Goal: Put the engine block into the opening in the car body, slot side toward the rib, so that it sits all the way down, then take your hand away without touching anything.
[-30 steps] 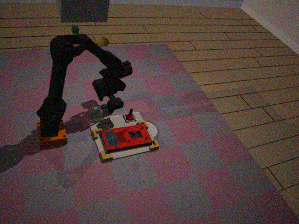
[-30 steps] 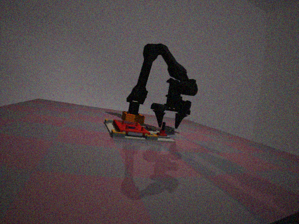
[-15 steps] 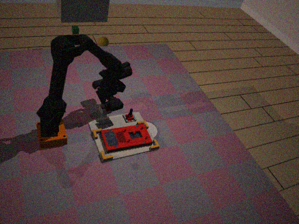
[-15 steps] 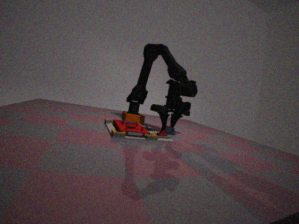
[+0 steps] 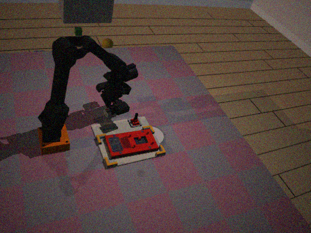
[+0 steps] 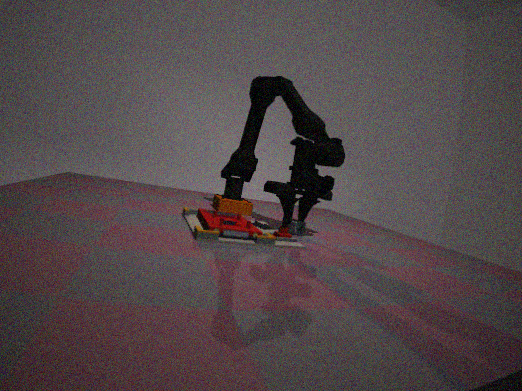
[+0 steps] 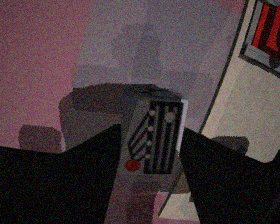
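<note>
- The pincer (image 5: 115,110) (image 6: 293,224) (image 7: 150,132) is clamped on the engine block (image 6: 298,227) (image 7: 162,137), its 2 fingers on opposite long sides.
- The block is outside the car body (image 5: 129,147) (image 6: 226,221), beside the white board (image 5: 120,123) (image 7: 240,105) that carries it; whether it touches the patterned mat (image 5: 184,174) (image 6: 160,278) (image 7: 40,60) below, I cannot tell.
- Seen from the wrist, its long axis runs up and down the view, its upper end leaning slightly right.
- Its dark straight grooves follow that axis on the right half; slanted bars fan out on the left.
- A red dot (image 7: 132,165) marks the lower left corner, so that end points toward the bottom of the wrist view.
- Which face is the slot side, I cannot tell.
</note>
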Tool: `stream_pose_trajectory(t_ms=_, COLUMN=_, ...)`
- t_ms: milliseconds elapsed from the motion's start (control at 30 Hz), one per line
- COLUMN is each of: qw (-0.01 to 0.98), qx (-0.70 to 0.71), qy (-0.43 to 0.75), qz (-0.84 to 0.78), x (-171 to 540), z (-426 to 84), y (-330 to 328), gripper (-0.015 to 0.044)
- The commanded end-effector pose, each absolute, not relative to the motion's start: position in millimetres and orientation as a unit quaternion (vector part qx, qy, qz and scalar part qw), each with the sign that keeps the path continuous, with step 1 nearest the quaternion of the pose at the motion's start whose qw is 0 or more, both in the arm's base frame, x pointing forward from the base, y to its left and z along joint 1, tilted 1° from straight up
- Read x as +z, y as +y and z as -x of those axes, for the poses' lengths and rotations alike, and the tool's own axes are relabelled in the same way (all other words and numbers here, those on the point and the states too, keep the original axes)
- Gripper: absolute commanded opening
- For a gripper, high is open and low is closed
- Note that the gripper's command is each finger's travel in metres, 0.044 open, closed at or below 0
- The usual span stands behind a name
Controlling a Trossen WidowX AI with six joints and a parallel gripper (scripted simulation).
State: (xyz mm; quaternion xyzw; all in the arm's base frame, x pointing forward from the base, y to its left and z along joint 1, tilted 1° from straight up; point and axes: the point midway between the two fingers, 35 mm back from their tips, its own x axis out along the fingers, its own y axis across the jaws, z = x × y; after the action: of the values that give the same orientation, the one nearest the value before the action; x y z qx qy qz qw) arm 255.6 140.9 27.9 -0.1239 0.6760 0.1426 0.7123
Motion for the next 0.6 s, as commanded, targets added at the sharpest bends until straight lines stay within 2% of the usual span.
stream_pose_trajectory(t_ms=0, qw=0.718, qx=0.147, qy=0.669, qz=0.126, x=39, z=-259, y=142, gripper=0.0)
stream_pose_trajectory(t_ms=567, qw=0.713, qx=0.14, qy=0.676, qz=0.121, x=90, z=-260, y=143, gripper=0.0)
